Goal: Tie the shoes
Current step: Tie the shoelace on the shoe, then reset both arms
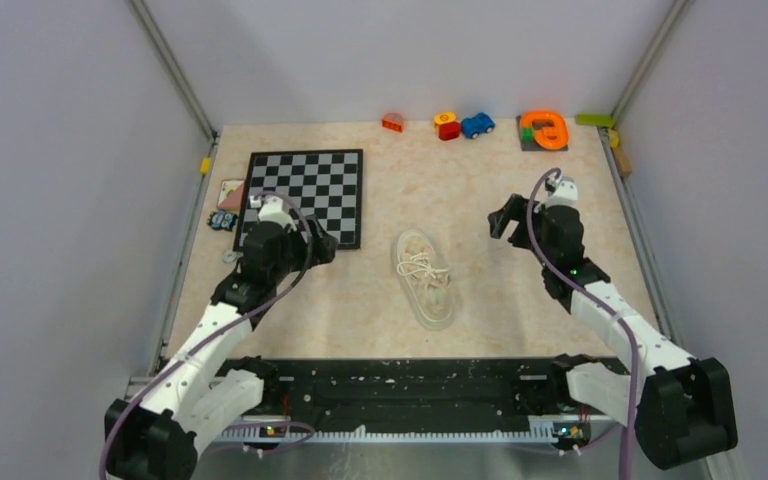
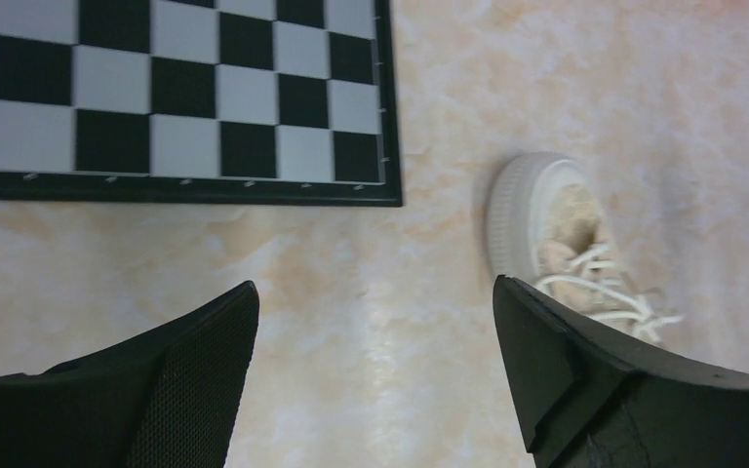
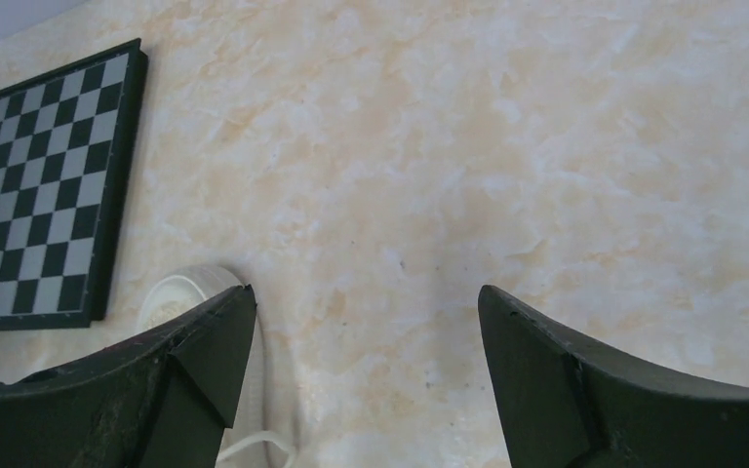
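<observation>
1 cream sneaker [image 1: 426, 282], white laces [image 1: 420, 266]

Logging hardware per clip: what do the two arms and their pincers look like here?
Both the left arm and the right arm have white lower links, black joints and black upper sections. A pale purple cable runs along each, looping loose near the wrist. The left pincer and right pincer are matte black, with broad wedge-shaped fingers tapering to tips.
</observation>
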Robot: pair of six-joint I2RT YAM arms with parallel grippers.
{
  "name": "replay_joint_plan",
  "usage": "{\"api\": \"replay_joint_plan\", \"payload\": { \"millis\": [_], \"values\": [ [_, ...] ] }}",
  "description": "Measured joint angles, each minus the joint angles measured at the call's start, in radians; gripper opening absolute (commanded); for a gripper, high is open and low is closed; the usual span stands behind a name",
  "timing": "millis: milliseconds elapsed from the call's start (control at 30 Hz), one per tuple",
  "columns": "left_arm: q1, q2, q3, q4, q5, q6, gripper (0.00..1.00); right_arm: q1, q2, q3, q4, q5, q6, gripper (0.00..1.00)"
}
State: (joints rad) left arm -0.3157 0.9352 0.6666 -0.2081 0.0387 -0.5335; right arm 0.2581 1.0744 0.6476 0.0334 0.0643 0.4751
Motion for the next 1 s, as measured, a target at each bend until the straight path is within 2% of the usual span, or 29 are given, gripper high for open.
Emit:
{"api": "replay_joint_plan", "payload": {
  "millis": [167, 300, 500, 600, 833, 1000],
  "values": [
    [0.006, -0.138, -0.186, 0.106, -0.175, 0.169, 0.94, -0.001, -0.113, -0.199, 0.201, 0.065, -0.116, 0.88],
    [0.049, -0.130, -0.240, 0.179, -0.262, 0.280, 0.93, -0.001, -0.118, -0.276, 0.310, 0.134, -0.214, 0.88],
    [0.243, -0.011, -0.278, 0.330, -0.257, 0.332, 0.89, -0.033, -0.026, -0.354, 0.481, 0.235, -0.301, 0.88],
    [0.305, 0.042, -0.329, 0.422, -0.245, 0.346, 0.89, -0.078, 0.047, -0.396, 0.589, 0.248, -0.326, 0.87],
    [0.387, 0.182, -0.369, 0.613, -0.225, 0.389, 0.87, -0.156, 0.169, -0.433, 0.751, 0.220, -0.389, 0.86],
    [0.407, 0.303, -0.353, 0.714, -0.196, 0.432, 0.85, -0.180, 0.282, -0.431, 0.891, 0.187, -0.421, 0.86]
  ]
}}
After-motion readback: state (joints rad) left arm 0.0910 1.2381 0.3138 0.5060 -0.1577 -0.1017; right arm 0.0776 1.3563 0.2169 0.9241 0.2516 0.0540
